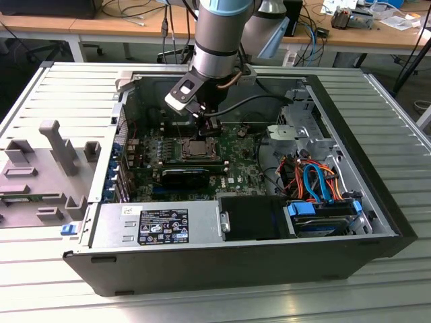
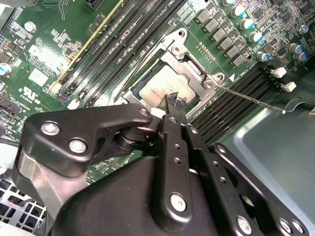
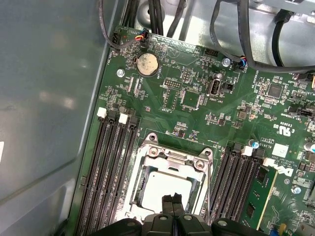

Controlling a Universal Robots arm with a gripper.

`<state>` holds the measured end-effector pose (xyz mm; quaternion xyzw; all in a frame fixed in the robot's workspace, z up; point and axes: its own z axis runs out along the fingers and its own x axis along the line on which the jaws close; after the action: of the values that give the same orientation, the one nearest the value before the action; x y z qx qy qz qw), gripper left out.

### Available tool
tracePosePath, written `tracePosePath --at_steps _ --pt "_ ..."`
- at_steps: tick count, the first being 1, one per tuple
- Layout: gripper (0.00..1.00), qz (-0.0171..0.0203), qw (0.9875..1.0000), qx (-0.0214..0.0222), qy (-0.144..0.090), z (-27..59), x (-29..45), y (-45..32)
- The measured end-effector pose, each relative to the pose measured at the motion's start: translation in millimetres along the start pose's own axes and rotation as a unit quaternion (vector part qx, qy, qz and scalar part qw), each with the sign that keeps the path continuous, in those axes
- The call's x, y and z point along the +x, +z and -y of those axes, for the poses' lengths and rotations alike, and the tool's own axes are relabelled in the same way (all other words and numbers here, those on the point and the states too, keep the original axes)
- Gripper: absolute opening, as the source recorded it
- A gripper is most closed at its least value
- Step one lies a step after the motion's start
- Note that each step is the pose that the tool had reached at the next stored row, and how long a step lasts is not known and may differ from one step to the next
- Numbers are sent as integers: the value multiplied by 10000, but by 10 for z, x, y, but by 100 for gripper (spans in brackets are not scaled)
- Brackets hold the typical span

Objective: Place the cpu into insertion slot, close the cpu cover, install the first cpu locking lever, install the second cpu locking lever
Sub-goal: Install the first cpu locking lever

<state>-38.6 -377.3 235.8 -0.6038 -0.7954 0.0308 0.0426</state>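
1. Now the black gripper (image 3: pixel 173 199), jaws pressed together and empty, hangs directly over the silvery square metal cpu cover (image 3: pixel 174 158), mid green motherboard (image 3: pixel 197 98).
2. A thin wire locking lever (image 2: pixel 251 99) runs just beside.

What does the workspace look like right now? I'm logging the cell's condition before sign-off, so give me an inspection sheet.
Surface: ribbed metal table carrying an open computer case.
Job's things: cpu sits in the insertion slot; cpu cover appears to lie down around it; one thin locking lever stands out from the slot.
Clutter: grey fixture blocks on the table, at the exterior view's left.
Grippers: gripper shut, nothing seen in it, tips close over the cpu.
Cables: orange and blue cables inside the case; black cable off the wrist.
Surroundings: wooden desks behind.
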Motion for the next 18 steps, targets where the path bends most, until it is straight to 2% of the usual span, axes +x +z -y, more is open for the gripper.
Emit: tracePosePath --at_steps 18 --pt "11 8 10000 2 -81 0 0 0"
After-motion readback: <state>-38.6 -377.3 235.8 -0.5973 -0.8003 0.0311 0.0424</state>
